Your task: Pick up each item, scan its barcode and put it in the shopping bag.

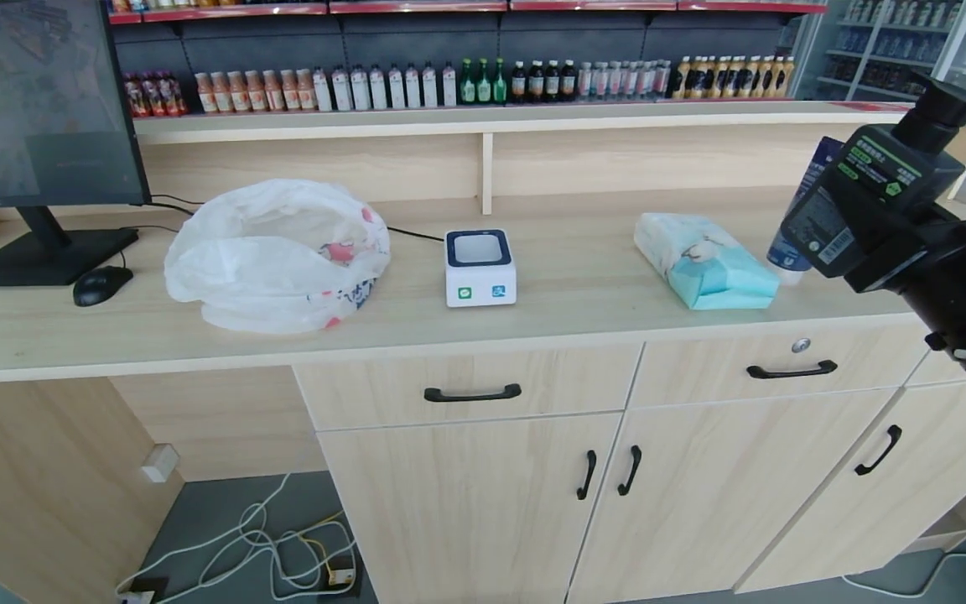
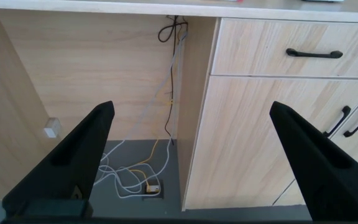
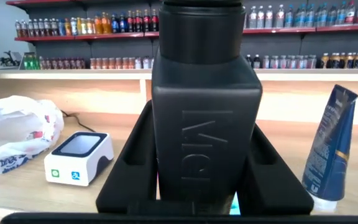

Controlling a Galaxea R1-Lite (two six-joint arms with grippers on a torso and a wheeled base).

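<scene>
From the head we see the black bottle (image 1: 877, 189) held in our right fingers (image 1: 877, 270) at the worktop's (image 1: 567, 327) right end, with the scanner (image 1: 480, 267) and shopping bag (image 1: 273, 252) leftward. Left wrist: our left fingers (image 2: 73, 162) are spread wide before the cabinet (image 2: 247, 124). Right wrist: the black bottle is clamped between the right fingers.

Bottle (image 1: 877, 197): green printed labels, too small to read; barcode sticker (image 1: 836, 245) at 7 o'clock. Scanner (image 1: 480, 267): two small icons (image 1: 464, 293), green and blue.

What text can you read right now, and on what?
Only "Men" reads clearly, embossed on the bottle.
On the bottle: green label and barcode, print too small.
On the scanner: two small icons, no readable words.
On the tube: print blurred.
On the bag: red and blue print, crumpled, unreadable.
</scene>
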